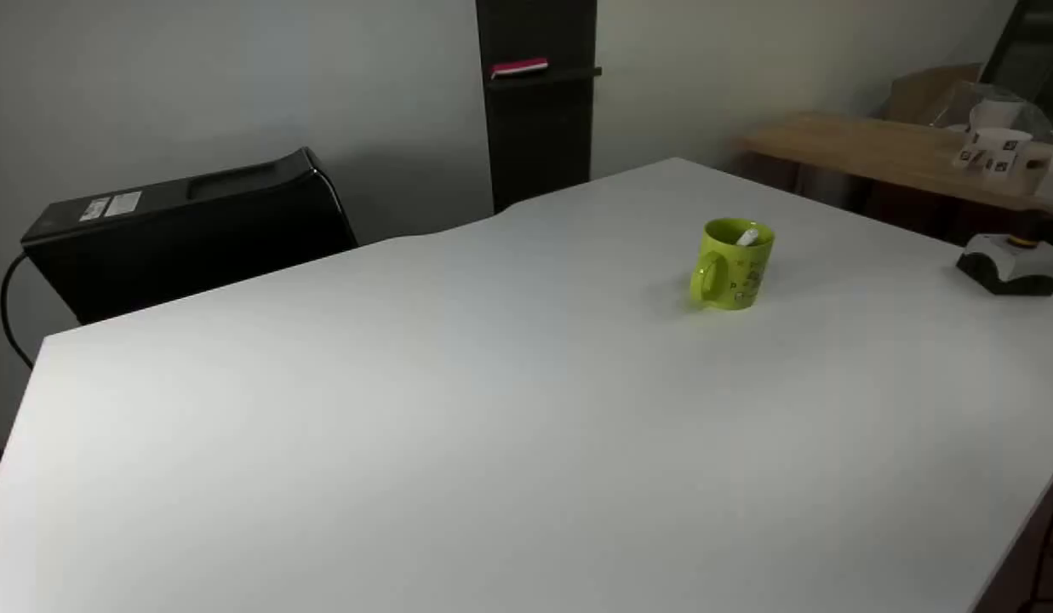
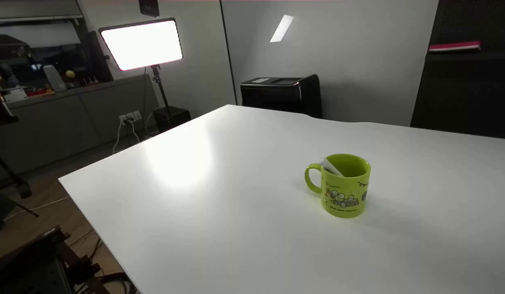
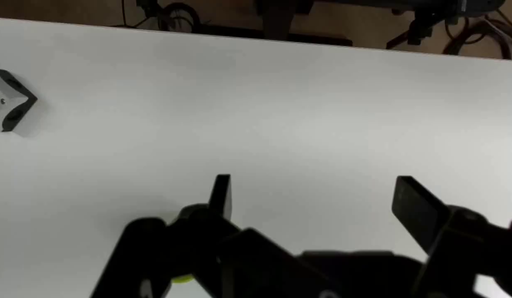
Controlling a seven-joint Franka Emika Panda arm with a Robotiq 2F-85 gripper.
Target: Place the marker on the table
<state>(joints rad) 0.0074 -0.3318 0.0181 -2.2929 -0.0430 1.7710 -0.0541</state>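
The marker is a short white stick inside the lime-green mug. Its white upper end (image 1: 747, 237) shows at the mug's mouth in an exterior view, and the marker (image 2: 331, 167) leans against the rim on the handle side in an exterior view. Its lower part is hidden. The mug (image 1: 730, 277) stands upright on the white table (image 1: 407, 426); it also shows in an exterior view (image 2: 345, 196). In the wrist view my gripper (image 3: 311, 186) is wide open and empty above the table (image 3: 280, 116). A sliver of the mug (image 3: 182, 279) shows behind the left finger. The gripper is not visible in either exterior view.
A grey-and-black box (image 1: 1011, 264) sits on the table near its side edge; it also shows in the wrist view (image 3: 7, 101). A black bin (image 1: 194, 221) stands beyond the table. A wooden table (image 1: 875, 145) with cups stands behind. A bright lamp (image 2: 142, 45) stands off the table.
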